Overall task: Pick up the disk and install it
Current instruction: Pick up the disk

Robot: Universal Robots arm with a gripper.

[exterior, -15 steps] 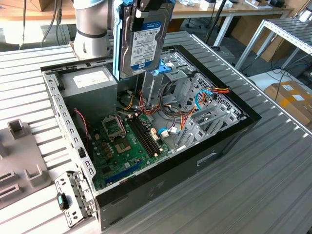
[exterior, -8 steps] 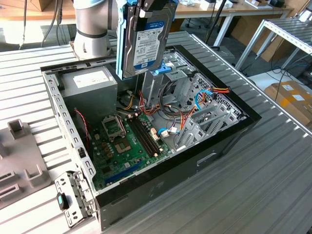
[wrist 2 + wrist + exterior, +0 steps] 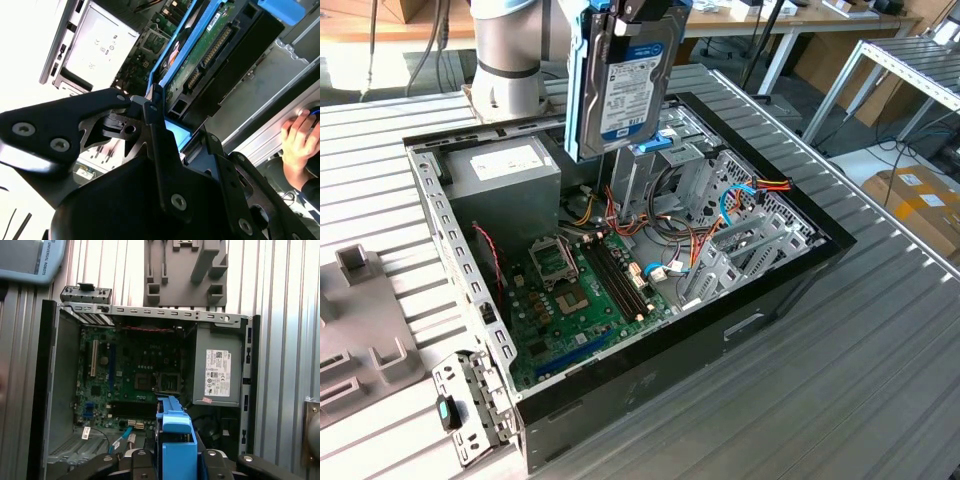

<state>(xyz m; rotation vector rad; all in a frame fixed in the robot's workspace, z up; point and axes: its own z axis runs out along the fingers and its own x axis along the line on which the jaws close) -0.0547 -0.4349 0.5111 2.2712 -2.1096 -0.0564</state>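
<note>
Ribbed grey metal tabletop [image 3: 840,400] carried an open black desktop computer case [image 3: 720,345], with workshop benches and a cardboard box [image 3: 920,200] behind it. The black two-fingered gripper [image 3: 636,14] was pinched on the top edge of the disk [image 3: 625,85], a flat silver-metal hard drive with a white-and-blue label and blue plastic side rails. In the second wrist view the gripper [image 3: 172,127] clamped the disk [image 3: 200,55] from both sides, and the disk's green circuit board and connectors showed. In the first wrist view the gripper [image 3: 175,460] closed on the blue rail of the disk [image 3: 175,437]. The disk hung upright above the case interior, clear of the tabletop. Its lower edge was near a blue plastic handle [image 3: 651,143] on a bare-metal drive cage [image 3: 750,235]; contact could not be judged. Beyond lay a green motherboard [image 3: 575,290] and a grey power-supply box [image 3: 510,180] in the case corner. A grey moulded fixture [image 3: 360,330] sat on the table beside the case. The arm's silver base [image 3: 510,50] stood behind the case. A person's hand [image 3: 297,145] rested outside the case.
</note>
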